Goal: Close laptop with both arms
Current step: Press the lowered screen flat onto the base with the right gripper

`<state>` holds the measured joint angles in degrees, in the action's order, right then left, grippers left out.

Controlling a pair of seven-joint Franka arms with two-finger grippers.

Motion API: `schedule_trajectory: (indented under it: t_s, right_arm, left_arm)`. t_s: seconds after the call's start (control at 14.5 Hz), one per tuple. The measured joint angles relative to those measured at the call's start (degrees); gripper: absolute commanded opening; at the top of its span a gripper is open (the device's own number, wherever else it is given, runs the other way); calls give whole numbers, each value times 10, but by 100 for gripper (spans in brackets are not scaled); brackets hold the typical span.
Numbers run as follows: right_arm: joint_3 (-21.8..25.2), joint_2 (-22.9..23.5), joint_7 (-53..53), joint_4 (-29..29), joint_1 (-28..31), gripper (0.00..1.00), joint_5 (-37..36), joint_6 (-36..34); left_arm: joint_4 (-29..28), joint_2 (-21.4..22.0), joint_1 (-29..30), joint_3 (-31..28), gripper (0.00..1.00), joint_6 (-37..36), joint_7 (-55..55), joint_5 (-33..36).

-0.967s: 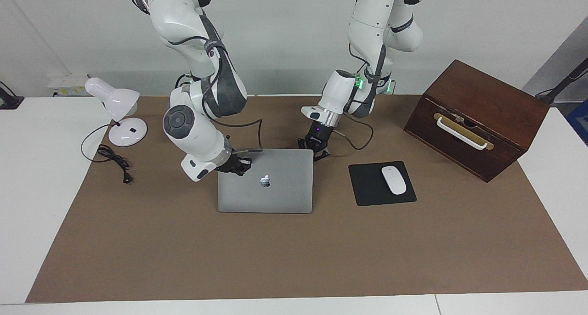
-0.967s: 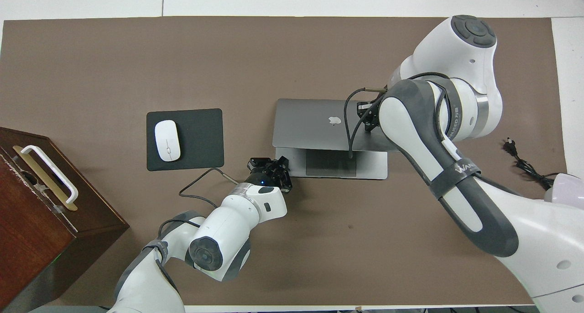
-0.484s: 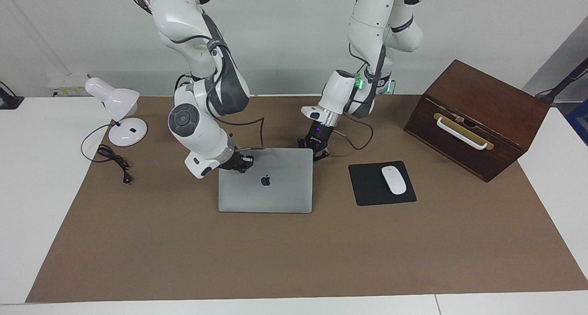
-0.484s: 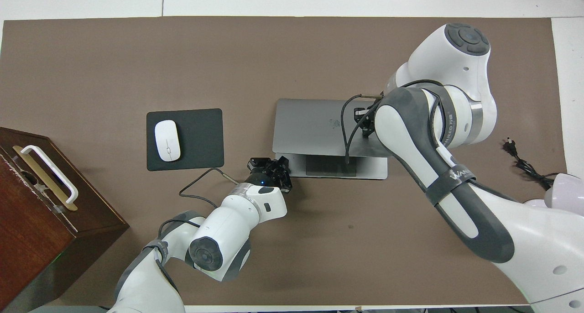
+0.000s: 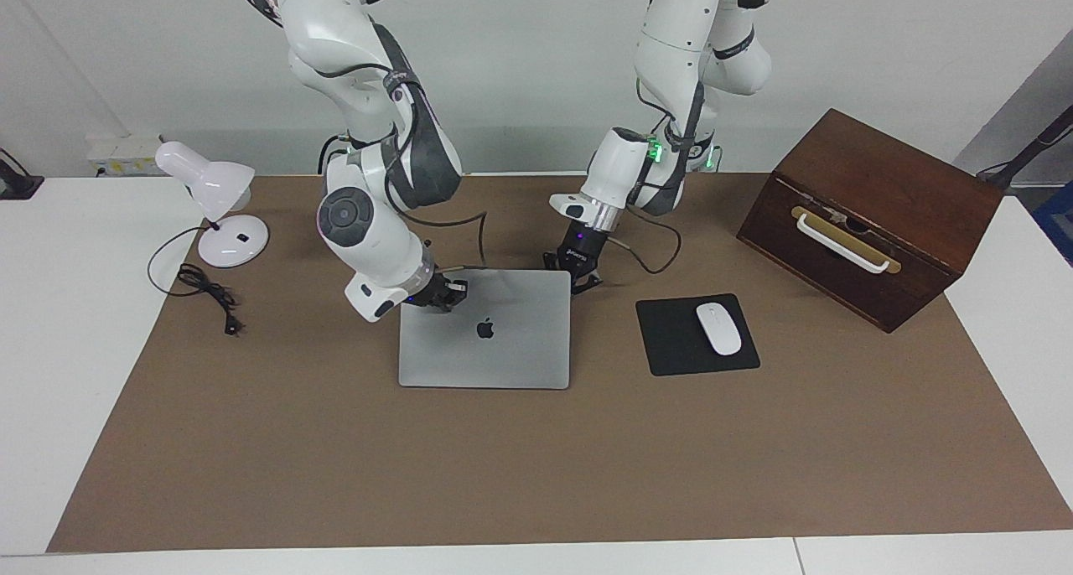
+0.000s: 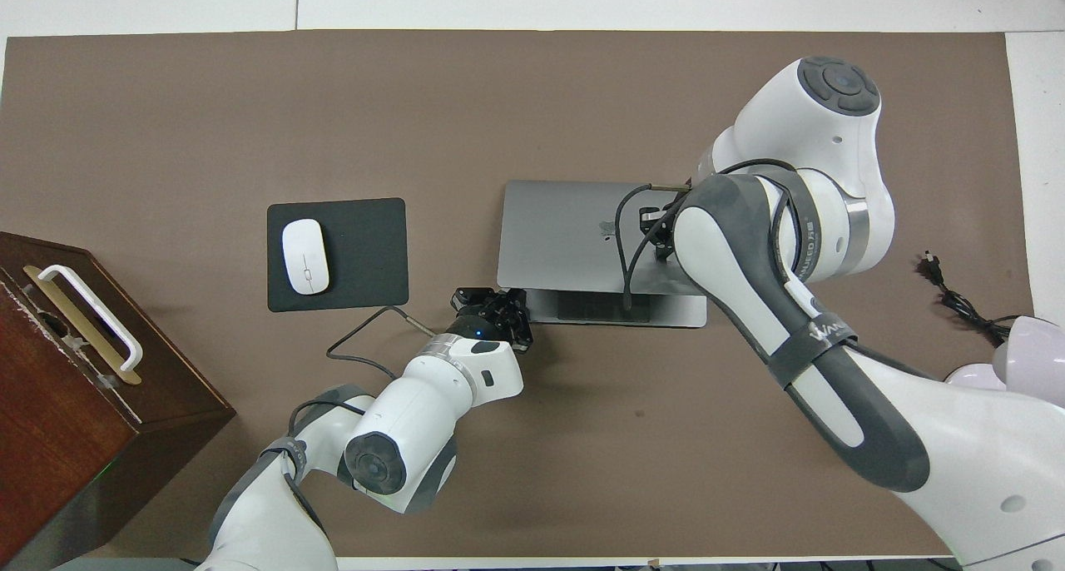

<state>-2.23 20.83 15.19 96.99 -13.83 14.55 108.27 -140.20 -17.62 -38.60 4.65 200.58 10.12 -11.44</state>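
Note:
The silver-grey laptop (image 5: pixel 503 349) lies on the brown mat with its lid (image 6: pixel 557 230) tilted low over the base. A strip of base with the trackpad (image 6: pixel 603 306) still shows at the edge nearer to the robots. My right gripper (image 5: pixel 440 294) rests on the lid's corner toward the right arm's end; in the overhead view (image 6: pixel 653 230) my own arm largely covers it. My left gripper (image 5: pixel 574 273) is open at the base's corner nearer to the robots, toward the left arm's end; it also shows in the overhead view (image 6: pixel 491 305).
A black mouse pad (image 5: pixel 671 340) with a white mouse (image 5: pixel 718 328) lies beside the laptop toward the left arm's end. A brown wooden box (image 5: pixel 872 214) stands past it. A white desk lamp (image 5: pixel 214 202) and its cord (image 5: pixel 209 294) are at the right arm's end.
The lid has come down further, so less of the trackpad shows. My right gripper has moved with it. The left gripper has stayed in place.

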Motion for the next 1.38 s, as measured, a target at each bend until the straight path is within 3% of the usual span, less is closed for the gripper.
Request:
schedule_trajectory:
  t_s: [1.38]
  right_arm:
    - [0,-9,0,66,-17,0,0,47]
  left_arm:
    - [0,0,0,0,0,1,0,0]
